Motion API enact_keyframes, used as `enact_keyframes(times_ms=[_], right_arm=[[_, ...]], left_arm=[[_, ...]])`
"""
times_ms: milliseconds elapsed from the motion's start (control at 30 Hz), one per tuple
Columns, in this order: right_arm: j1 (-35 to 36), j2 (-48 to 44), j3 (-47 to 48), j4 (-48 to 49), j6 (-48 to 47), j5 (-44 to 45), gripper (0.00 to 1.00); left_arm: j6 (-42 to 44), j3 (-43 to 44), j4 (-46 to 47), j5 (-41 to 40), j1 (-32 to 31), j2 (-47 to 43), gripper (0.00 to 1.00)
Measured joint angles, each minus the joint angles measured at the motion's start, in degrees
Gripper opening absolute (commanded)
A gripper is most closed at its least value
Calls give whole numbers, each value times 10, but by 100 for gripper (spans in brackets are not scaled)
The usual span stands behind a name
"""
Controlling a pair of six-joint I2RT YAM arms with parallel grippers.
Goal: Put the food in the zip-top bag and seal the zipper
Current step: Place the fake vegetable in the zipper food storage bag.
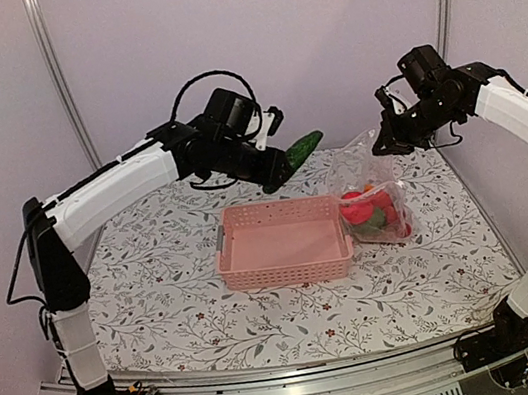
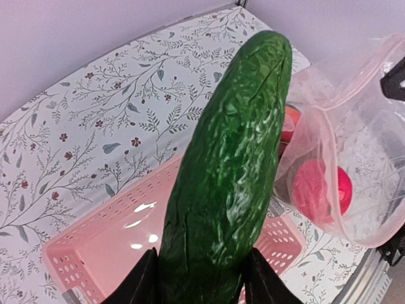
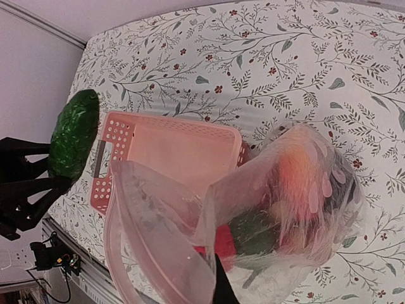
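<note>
My left gripper point(image 1: 275, 173) is shut on a green cucumber point(image 1: 299, 153) and holds it in the air above the far right corner of the pink basket point(image 1: 282, 243), its tip towards the bag; it fills the left wrist view point(image 2: 228, 183). My right gripper point(image 1: 384, 145) is shut on the upper edge of the clear zip-top bag point(image 1: 378, 201) and holds its mouth open and raised. The bag point(image 3: 278, 215) stands right of the basket and holds red, orange and green food point(image 3: 266, 228). The zipper strip point(image 3: 117, 253) runs along the open mouth.
The pink basket point(image 3: 171, 145) has nothing in it and sits mid-table on the floral cloth point(image 1: 156, 276). Pale walls and metal posts close in the back and sides. The table's metal front rail point(image 1: 307, 393) runs along the near edge.
</note>
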Motion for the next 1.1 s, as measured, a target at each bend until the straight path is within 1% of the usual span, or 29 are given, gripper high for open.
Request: enact_keyframes(times_ms=[200, 333, 500, 667, 767, 833, 867, 1000, 1033, 1100], right_arm=[[0, 0, 0, 2, 0, 0, 0], [0, 0, 0, 2, -3, 0, 0], [0, 0, 0, 3, -5, -1, 0], [0, 0, 0, 3, -7, -6, 0], [0, 0, 0, 3, -9, -10, 0], [0, 1, 1, 3, -9, -13, 0], [0, 2, 2, 2, -9, -14, 0], [0, 6, 13, -4, -11, -12, 0], [0, 6, 16, -6, -11, -11, 0], [-1, 6, 22, -11, -13, -6, 0]], left_arm=[[-12, 37, -25, 24, -7, -31, 39], [13, 70, -60, 33, -31, -30, 37], [60, 106, -93, 24, -71, -30, 36], [91, 110, -115, -2, -94, -20, 36], [88, 122, -119, 2, -99, -2, 37], [78, 129, -111, 17, -99, 8, 35], [71, 138, -111, 24, -99, 15, 35], [41, 259, -125, 55, -97, 82, 34], [34, 278, -128, 59, -97, 92, 34], [20, 285, -135, 75, -96, 99, 34]])
